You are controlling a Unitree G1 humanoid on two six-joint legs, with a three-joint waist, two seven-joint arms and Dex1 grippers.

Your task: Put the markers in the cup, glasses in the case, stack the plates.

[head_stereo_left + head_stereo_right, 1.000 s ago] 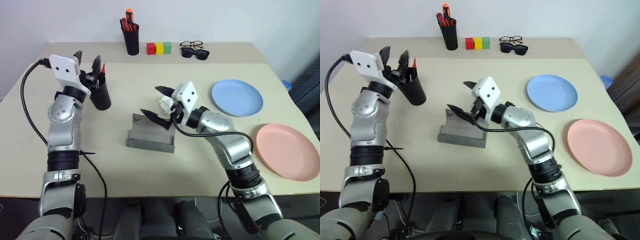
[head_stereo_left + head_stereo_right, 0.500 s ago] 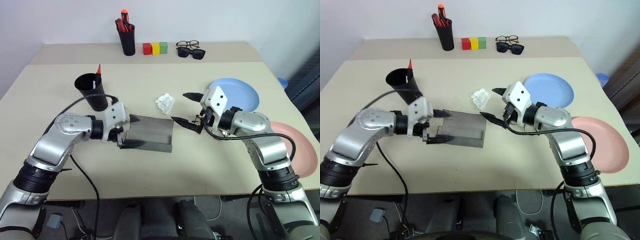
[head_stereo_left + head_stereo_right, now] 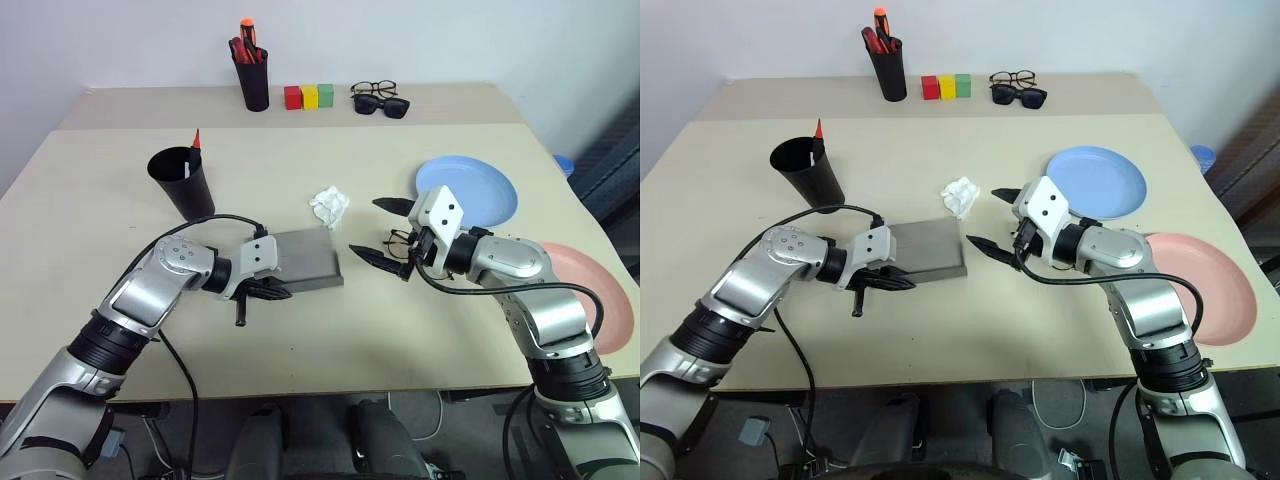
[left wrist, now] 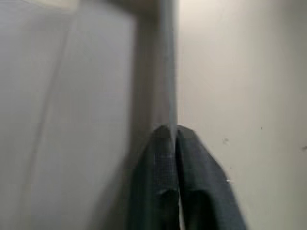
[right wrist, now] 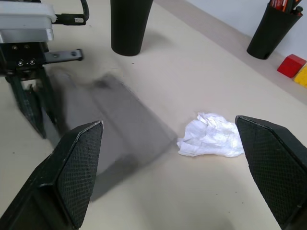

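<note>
At table centre: grey case (image 3: 305, 259) open, inside up, long axis left-right
Left gripper (image 3: 268, 291): pinched shut at case's left end
Right gripper (image 3: 386, 231): spread wide, empty, just right of case, glasses (image 3: 400, 240) beneath it

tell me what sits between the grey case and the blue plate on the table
The open right gripper hangs between the case and the blue plate, with the wire-framed glasses at its fingers, seen in the left eye view.

No readable text, label or number anywhere — nothing legible.
</note>
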